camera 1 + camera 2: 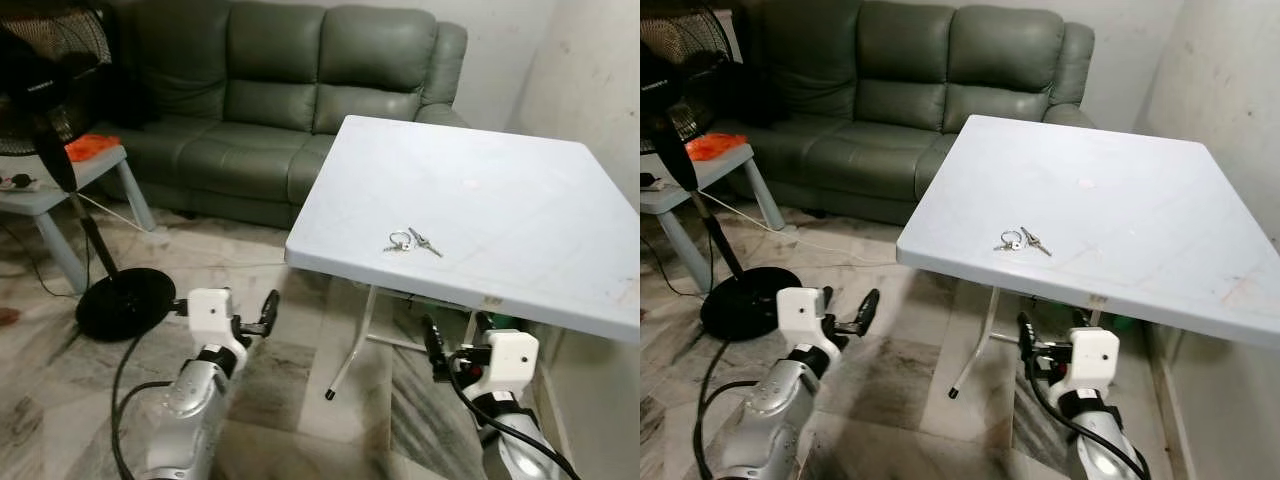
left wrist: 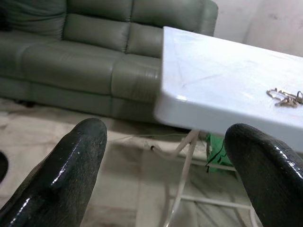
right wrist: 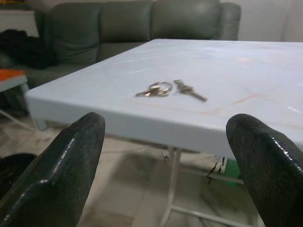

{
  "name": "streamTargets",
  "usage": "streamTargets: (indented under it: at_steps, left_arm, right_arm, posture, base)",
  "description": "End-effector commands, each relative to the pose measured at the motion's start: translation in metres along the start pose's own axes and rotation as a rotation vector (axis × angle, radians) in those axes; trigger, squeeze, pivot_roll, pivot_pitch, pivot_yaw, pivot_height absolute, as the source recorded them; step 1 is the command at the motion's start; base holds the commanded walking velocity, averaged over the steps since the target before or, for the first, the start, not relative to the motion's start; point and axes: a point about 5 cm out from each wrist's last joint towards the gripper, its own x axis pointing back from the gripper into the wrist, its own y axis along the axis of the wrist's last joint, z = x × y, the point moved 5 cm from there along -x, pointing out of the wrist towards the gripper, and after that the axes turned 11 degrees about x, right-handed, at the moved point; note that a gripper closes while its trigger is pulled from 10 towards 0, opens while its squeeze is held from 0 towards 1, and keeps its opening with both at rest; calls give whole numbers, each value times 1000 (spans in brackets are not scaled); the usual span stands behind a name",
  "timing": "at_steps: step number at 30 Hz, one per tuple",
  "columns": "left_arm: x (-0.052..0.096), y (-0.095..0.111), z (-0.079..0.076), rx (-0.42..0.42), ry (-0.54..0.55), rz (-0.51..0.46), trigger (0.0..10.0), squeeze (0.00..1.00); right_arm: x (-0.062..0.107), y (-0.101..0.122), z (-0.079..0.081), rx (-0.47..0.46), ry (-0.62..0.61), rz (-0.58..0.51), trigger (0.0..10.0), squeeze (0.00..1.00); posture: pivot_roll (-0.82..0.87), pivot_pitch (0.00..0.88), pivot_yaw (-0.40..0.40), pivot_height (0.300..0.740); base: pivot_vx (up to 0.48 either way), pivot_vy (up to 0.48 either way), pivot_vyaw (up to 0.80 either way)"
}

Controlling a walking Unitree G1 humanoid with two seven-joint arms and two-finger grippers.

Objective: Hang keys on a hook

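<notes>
**Keys lie on the white table, both grippers empty**

Keys (image 1: 411,241) on a ring rest flat on the white folding table (image 1: 520,200), near its front edge and toward the robot's left corner of the tabletop. The ring sits to the left, with a key or two splayed out to its right. In the right wrist view the keys (image 3: 168,89) lie straight ahead, a little back from the table's lip.

The left gripper (image 1: 258,318) hangs a little above table height, out over the marble-patterned floor (image 1: 60,380) and left of the table's corner. Its two black fingers (image 2: 66,175) stand widely spread with nothing between them.

The right gripper (image 1: 432,352) sits a little higher than the tabletop, in front of the table's front edge and near the white metal legs (image 1: 352,340). Its fingers (image 3: 61,175) are also spread wide apart and hold nothing.

Behind the table stands a grey-green leather sofa (image 1: 290,100). To the left are a black pedestal fan (image 1: 60,150) with a round base, and a small pale side table (image 1: 60,185) carrying something orange (image 1: 92,147). A green object (image 2: 218,151) shows under the table, too hidden to identify.
</notes>
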Motion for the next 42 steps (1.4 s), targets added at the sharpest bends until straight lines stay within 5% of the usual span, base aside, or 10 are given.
streamTargets:
  at_steps: [1, 20, 34, 42]
  left_arm:
    - [-4, 0, -15, 6, -45, -2, 10000, 0]
    - [-6, 0, -17, 16, -44, -2, 10000, 0]
    - [-1, -1, -24, -6, -81, -20, 10000, 0]
    - [10, -12, -40, -4, -149, 9, 10000, 0]
  right_arm:
    - [2, 2, -12, 15, -30, -1, 10000, 0]
    - [1, 2, -12, 16, -30, -3, 10000, 0]
    - [-3, 2, -9, 28, 25, 3, 10000, 0]
    - [-11, 4, -4, 140, 158, 12, 10000, 0]
  posture:
    - [-26, 14, -32, 740]
    - [-28, 11, -33, 740]
    - [-22, 5, -39, 740]
    - [-19, 23, -45, 740]
  base:
    - [454, 0, 0]
    - [444, 0, 0]
    - [0, 0, 0]
    - [0, 0, 0]
